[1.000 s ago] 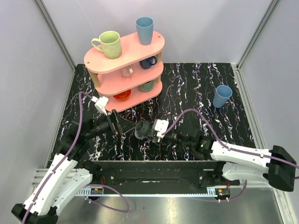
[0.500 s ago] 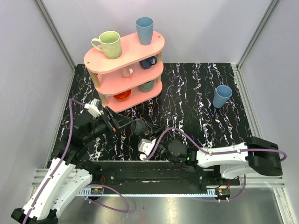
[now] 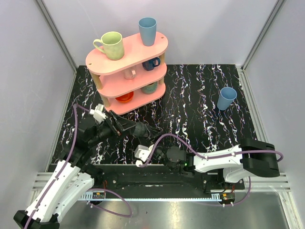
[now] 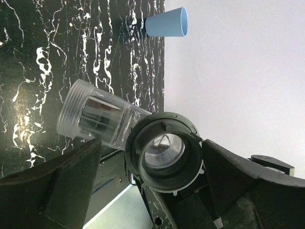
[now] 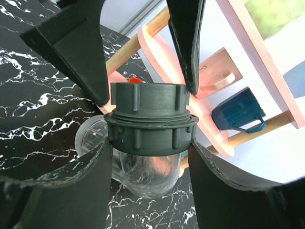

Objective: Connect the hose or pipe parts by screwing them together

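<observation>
Just in front of the pink shelf [image 3: 107,59], above the desk [image 3: 200,95]: both fittings joined, both claws on them.
My right claw [image 5: 150,143] is clenched on the dark collar [image 4: 164,150], with the clear fitting [image 4: 95,119] poking out sideways from it. My left claw [image 4: 151,143] is spread wide and straddles the same collar, with a gap showing on one side.

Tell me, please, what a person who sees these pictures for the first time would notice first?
Probably the pink three-tier shelf at the back left of the black marbled table, with a green mug and a blue cup on top. Next, at the front, the dark collar joined to a clear pipe piece, with the black fingers of both arms close around it.
</observation>
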{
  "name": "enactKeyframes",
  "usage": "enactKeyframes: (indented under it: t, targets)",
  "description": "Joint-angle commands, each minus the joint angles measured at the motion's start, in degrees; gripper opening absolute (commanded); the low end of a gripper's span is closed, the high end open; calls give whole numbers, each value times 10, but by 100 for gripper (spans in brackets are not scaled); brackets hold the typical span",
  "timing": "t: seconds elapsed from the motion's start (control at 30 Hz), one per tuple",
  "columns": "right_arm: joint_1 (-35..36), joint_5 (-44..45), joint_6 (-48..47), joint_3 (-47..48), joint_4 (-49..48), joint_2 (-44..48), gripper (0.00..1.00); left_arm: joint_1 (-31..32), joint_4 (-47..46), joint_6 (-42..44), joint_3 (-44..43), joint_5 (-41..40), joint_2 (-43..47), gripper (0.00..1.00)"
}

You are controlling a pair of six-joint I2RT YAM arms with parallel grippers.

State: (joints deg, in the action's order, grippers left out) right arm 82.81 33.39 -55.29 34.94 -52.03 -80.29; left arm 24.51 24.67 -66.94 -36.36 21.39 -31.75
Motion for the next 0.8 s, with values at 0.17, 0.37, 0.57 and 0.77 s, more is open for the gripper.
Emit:
enactKeyframes:
  t: [0.17,0.37,0.57,0.77]
  targets:
    - [9,1,21,39,-26,-5,0,0,-106,-37,47,48,3,68]
    - [5,-27,102,51,50,14,0,0,-139,22,59,95,13,15]
    - [-67,-182,268,65,175,74,0,1,-159,130,80,117,12,0]
    - [-171,-442,403,63,242,129,0,0,-296,229,138,168,42,0]
